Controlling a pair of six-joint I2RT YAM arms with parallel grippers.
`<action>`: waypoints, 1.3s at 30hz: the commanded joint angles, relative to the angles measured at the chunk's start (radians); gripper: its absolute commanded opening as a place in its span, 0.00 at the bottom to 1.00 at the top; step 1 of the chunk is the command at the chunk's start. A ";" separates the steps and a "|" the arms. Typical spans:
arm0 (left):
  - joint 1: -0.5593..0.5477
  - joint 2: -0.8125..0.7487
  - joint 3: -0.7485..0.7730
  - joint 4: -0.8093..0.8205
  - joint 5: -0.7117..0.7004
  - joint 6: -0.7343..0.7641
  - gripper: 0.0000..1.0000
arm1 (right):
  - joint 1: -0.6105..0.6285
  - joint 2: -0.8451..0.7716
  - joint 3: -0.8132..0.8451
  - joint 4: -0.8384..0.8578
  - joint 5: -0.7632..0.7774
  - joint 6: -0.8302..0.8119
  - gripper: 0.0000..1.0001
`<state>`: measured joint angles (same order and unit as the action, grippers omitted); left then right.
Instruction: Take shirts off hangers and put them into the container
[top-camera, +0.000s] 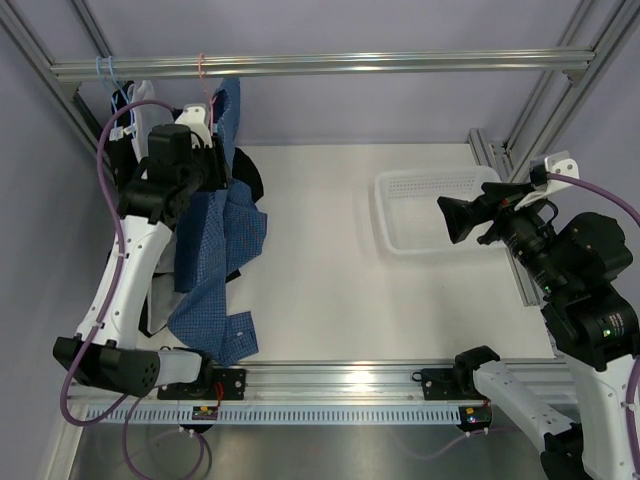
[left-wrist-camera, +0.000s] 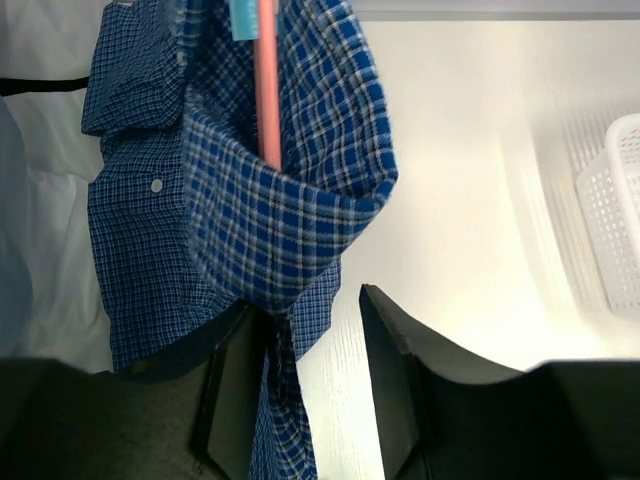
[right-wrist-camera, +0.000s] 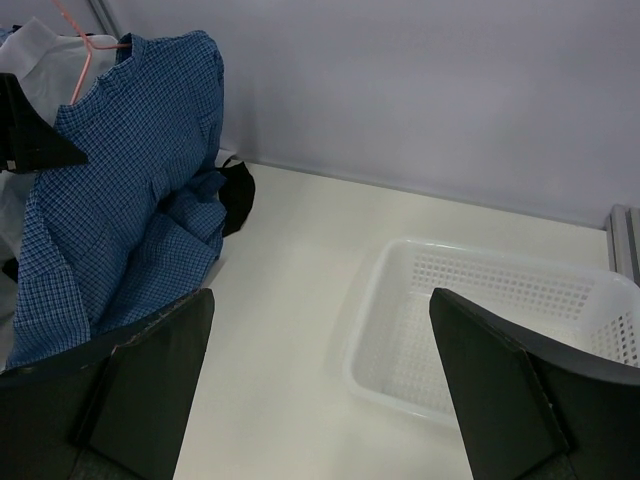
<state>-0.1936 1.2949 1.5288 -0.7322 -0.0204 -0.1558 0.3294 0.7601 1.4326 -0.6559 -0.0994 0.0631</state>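
Here the blue checked shirt (left-wrist-camera: 250, 230) hangs on the pink hanger (left-wrist-camera: 267, 90), one fold inside the half-open left gripper (left-wrist-camera: 305, 305). Close on cloth only, not the wire, then slide it off. The right gripper (right-wrist-camera: 320, 295) stands wide, empty, near the white basket (right-wrist-camera: 500, 257).

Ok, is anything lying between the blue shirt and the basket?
Nothing visible. The table between the blue shirt and the basket is bare. Only the right end effector, open, hangs above the basket's right end in the top view.
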 joint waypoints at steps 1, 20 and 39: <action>0.002 0.027 -0.006 0.108 -0.026 0.009 0.47 | 0.011 0.007 0.031 0.012 -0.025 -0.005 0.99; 0.002 -0.095 0.238 0.035 0.051 0.117 0.00 | 0.011 0.015 0.060 -0.011 -0.029 -0.011 1.00; -0.075 -0.436 -0.243 0.007 0.580 0.025 0.00 | 0.011 0.154 0.077 -0.027 -0.241 0.044 1.00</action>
<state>-0.2287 0.8948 1.3323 -0.8242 0.4053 -0.1024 0.3332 0.8330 1.5043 -0.6930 -0.2794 0.0788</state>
